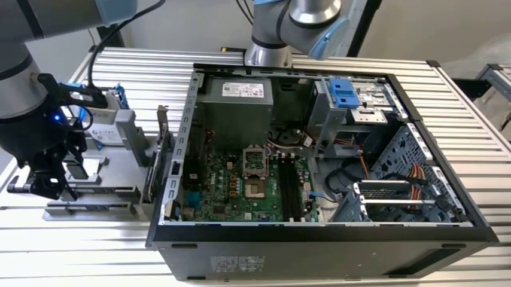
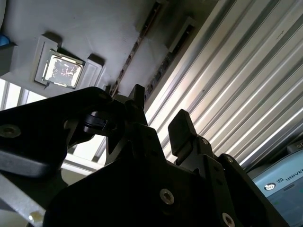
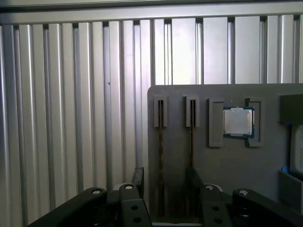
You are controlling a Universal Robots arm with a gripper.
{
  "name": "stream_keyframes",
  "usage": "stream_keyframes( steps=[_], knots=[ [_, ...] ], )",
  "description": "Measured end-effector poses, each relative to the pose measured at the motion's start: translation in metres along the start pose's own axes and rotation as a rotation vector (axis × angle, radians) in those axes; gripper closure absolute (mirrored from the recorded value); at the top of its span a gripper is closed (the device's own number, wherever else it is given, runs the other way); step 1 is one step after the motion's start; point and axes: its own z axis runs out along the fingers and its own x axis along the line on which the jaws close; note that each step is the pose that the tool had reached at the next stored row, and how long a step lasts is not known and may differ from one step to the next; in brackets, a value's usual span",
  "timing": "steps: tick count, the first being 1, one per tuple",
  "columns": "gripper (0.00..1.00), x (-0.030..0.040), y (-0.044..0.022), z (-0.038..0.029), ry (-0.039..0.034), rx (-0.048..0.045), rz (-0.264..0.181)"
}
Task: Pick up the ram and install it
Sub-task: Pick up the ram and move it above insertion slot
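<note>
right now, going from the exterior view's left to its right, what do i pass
end effector → silver hard drive → green motherboard → blue drive-bay latch

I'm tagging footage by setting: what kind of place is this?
Probably a robotics lab bench for PC assembly: an open computer case with its green motherboard exposed, a grey parts fixture beside it, on a slatted aluminium table.
</note>
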Motion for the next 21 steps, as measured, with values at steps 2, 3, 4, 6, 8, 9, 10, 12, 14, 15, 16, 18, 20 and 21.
stream_keyframes(
  steps=[2, 3, 4, 6, 8, 9, 10, 12, 14, 15, 16, 18, 20, 21],
  knots=[
    [0.00, 0.0000, 0.0000, 0.0005, 0.0009, 0.0000, 0.000],
    [0.00, 0.0000, 0.0000, 0.0008, 0.0013, 0.0000, 0.000],
    [0.00, -0.0001, 0.0000, 0.0010, 0.0018, 0.0000, 0.000],
    [0.00, 0.0000, -0.0001, 0.0015, 0.0025, 0.0001, 0.000],
    [0.00, -0.0001, 0.0000, 0.0020, 0.0034, 0.0001, 0.000],
    [0.00, -0.0001, 0.0000, 0.0022, 0.0039, 0.0001, 0.000],
    [0.00, -0.0001, -0.0001, 0.0025, 0.0044, 0.0001, 0.000],
    [0.00, -0.0002, -0.0001, 0.0030, 0.0052, 0.0002, 0.000],
    [0.00, -0.0002, -0.0001, 0.0034, 0.0059, 0.0001, 0.000],
    [0.00, -0.0002, -0.0001, 0.0037, 0.0061, 0.0001, 0.000],
    [0.00, -0.0002, -0.0001, 0.0040, 0.0061, 0.0002, 0.000],
    [0.00, -0.0002, -0.0001, 0.0045, 0.0063, 0.0002, 0.000],
    [0.00, -0.0003, -0.0001, 0.0050, 0.0065, 0.0001, 0.000],
    [0.00, -0.0003, -0.0001, 0.0053, 0.0065, 0.0002, 0.000]
  ],
)
